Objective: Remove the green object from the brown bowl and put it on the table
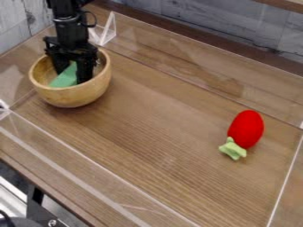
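The brown bowl (pixel 71 97) sits at the table's (pixel 166 124) far left. The green object (pixel 62 80), a light green block, leans tilted inside the bowl against its left wall. My gripper (pixel 71 69) points straight down into the bowl, and its black fingers (pixel 85 67) are closed against the upper end of the block. The lower part of the fingers hides part of the block. The block still rests in the bowl.
A red strawberry-like toy (pixel 245 129) with a small green stem lies at the right. Low clear plastic walls (pixel 142 35) edge the tabletop, and one corner of them stands just behind the bowl.
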